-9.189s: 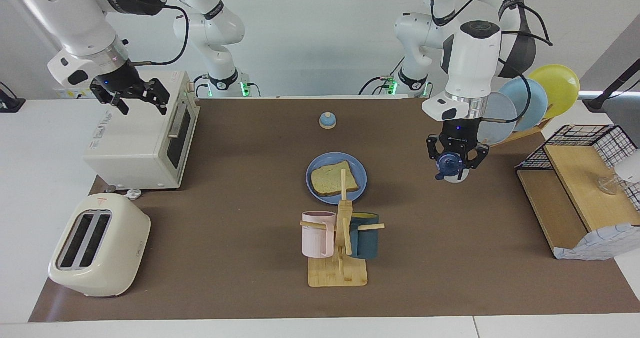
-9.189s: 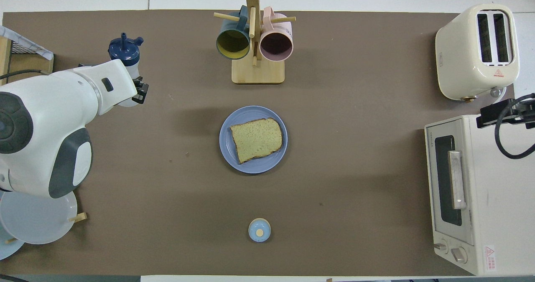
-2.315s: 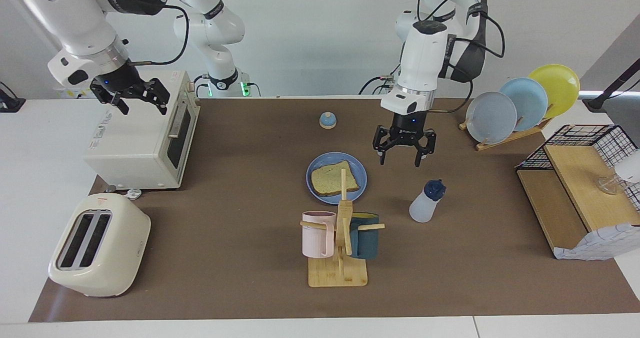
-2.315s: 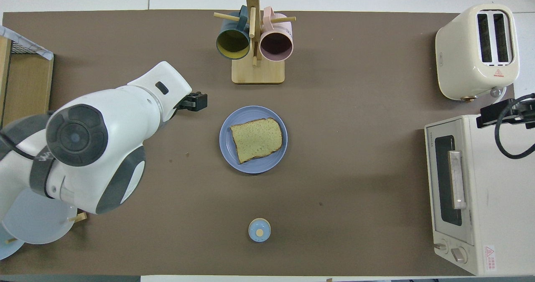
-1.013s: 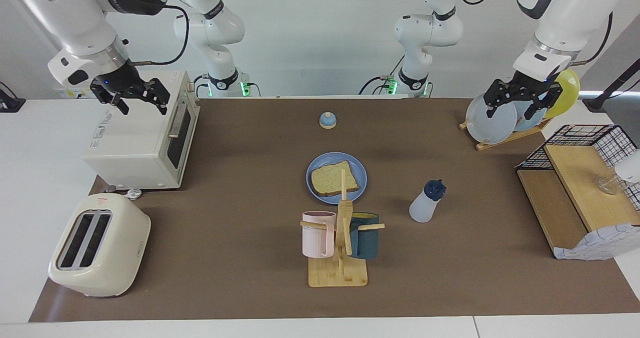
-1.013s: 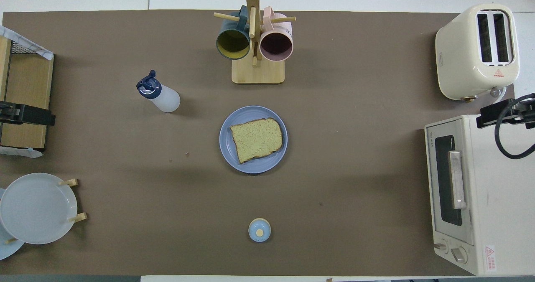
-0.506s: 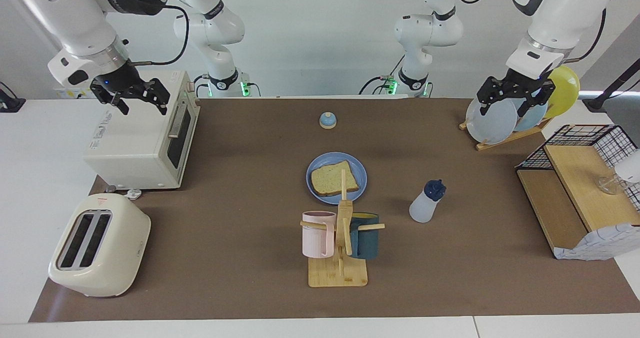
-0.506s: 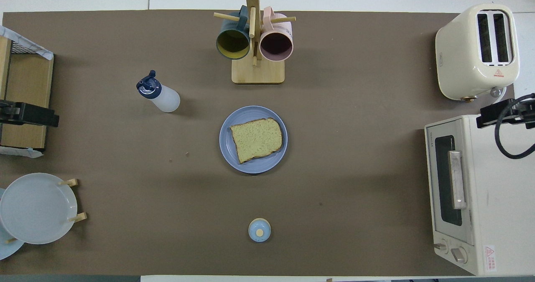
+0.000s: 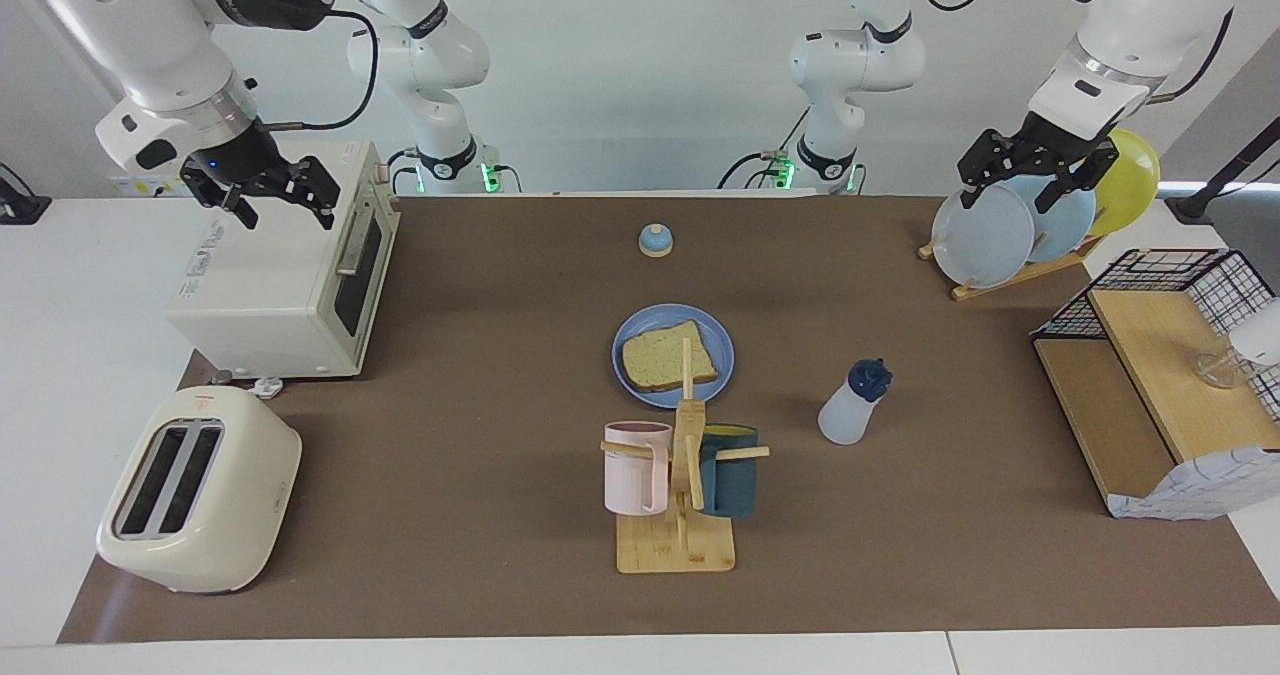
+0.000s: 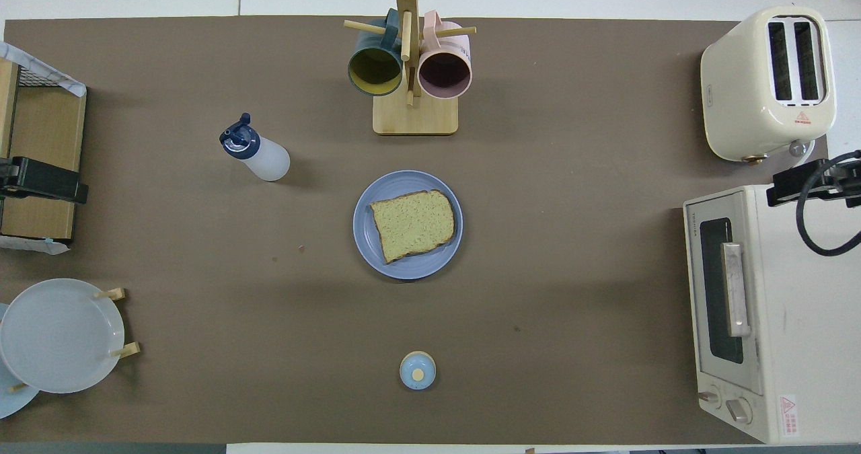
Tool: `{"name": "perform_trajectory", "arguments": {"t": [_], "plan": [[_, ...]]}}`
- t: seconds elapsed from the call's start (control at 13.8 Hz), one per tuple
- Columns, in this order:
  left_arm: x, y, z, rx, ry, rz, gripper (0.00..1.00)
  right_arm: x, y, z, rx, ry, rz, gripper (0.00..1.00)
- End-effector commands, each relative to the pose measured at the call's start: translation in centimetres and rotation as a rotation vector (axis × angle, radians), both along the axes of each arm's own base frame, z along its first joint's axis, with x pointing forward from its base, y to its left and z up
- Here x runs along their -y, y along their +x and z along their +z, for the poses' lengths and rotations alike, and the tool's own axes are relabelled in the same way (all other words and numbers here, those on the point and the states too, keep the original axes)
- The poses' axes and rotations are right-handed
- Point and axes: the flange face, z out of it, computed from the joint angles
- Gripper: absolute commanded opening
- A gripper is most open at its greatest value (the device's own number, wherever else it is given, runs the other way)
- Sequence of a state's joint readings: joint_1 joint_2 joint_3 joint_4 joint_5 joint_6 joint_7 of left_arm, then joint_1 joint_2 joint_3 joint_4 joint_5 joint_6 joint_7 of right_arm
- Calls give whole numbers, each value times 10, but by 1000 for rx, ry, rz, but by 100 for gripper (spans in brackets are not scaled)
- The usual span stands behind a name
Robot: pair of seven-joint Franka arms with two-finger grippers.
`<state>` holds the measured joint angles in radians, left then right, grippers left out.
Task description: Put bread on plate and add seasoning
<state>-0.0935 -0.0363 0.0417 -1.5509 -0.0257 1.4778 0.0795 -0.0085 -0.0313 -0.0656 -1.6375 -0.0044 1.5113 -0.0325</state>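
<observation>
The bread (image 9: 668, 359) lies on the plate (image 9: 722, 351) and the seasoning (image 9: 853, 404) stands beside that plate, so I judge little remains; my left end effector (image 9: 1033, 166) and right end effector (image 9: 262, 190) hang empty, fingers apart.

Both views are bright and evenly lit by soft, diffuse light from above. Shadows on the brown mat (image 9: 500, 285) are faint and soft-edged, with a short one beside the seasoning (image 10: 255, 157) and pale, wide smudges near the plate (image 10: 366, 252). The cream toaster (image 9: 195, 490) carries a mild sheen, without harsh glare. Focus is sharp throughout, and straight edges show little bending toward the borders.
</observation>
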Motion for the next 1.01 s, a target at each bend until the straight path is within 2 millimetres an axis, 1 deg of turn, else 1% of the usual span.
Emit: {"name": "perform_trajectory", "arguments": {"t": [0.0, 0.14, 0.51, 0.94], "plan": [[-5, 2, -1, 2, -18, 29, 100, 1, -3, -1, 7, -4, 4, 100], [-6, 2, -1, -5, -17, 56, 100, 1, -3, 0, 9, -6, 4, 100], [-5, 1, -1, -4, -17, 57, 100, 1, -3, 0, 9, -6, 4, 100], [-9, 2, -1, 1, -10, 57, 100, 1, -3, 0, 9, -6, 4, 100]]}}
